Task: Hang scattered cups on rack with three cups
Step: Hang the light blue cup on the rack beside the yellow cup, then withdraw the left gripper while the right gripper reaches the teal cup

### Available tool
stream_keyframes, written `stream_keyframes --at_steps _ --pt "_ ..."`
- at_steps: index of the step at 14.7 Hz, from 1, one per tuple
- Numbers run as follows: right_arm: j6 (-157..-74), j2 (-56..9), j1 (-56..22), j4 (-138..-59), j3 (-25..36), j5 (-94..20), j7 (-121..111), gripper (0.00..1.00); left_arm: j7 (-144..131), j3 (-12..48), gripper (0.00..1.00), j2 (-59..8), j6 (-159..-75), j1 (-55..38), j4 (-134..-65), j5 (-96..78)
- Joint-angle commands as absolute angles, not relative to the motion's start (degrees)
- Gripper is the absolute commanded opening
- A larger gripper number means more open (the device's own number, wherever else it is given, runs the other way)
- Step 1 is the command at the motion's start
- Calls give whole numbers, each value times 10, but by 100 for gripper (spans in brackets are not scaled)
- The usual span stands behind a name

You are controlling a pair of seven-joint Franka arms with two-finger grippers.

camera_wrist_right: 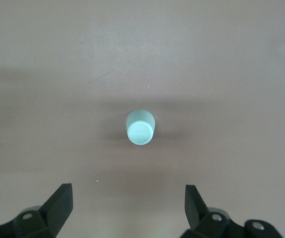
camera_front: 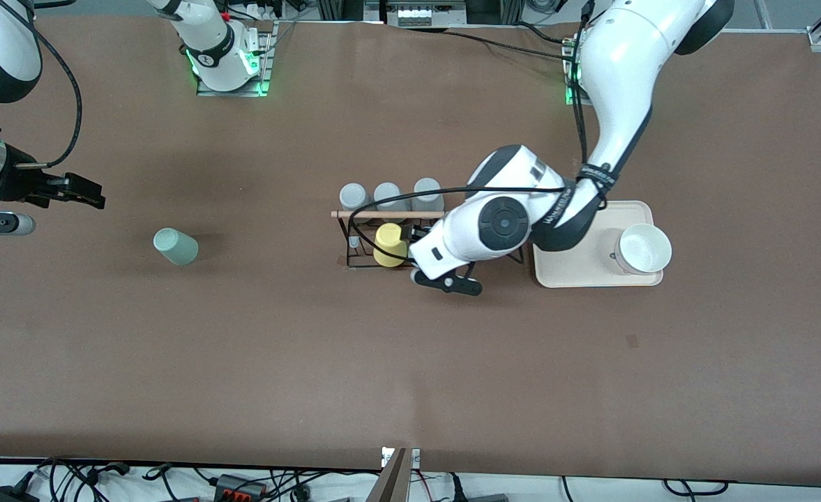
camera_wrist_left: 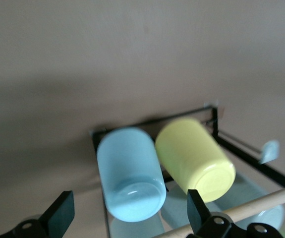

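The sage green cup [camera_front: 176,246] is seen upside down on the bench [camera_front: 312,362], under the spread right gripper [camera_wrist_right: 127,208]. The blue cup [camera_wrist_left: 130,173] is hung on the rack [camera_front: 361,240] beside the yellow cup [camera_front: 390,245], between the left gripper's [camera_wrist_left: 130,214] parted fingers

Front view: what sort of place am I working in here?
Likely a robotics lab bench: two bolted-down arm bases on a brown-covered table, loose cables along its edge, and staged props like the cup rack.

surface [camera_front: 410,362]: brown matte, evenly lit
edge nearest the front camera: pale floor strip, tangled black cables [camera_front: 89,481]
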State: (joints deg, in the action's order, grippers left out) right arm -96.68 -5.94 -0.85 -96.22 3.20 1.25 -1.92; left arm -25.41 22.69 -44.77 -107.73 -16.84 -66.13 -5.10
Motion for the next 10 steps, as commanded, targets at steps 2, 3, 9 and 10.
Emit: stream_keyframes --at_steps 2,3,9,10 --pt "-951 -99 -7 -949 30 13 -23 100 -242 230 100 -374 -1027 -109 -665 -42" --pt "-946 -103 -6 -948 30 12 -25 100 -240 230 100 -357 -992 -95 -664 -40" --pt "-973 -130 -10 -968 33 11 -12 100 -144 230 100 -286 -836 6 -665 -38" --pt "-1011 -132 -9 -995 32 11 -12 100 -124 231 100 -280 -819 18 -665 -41"
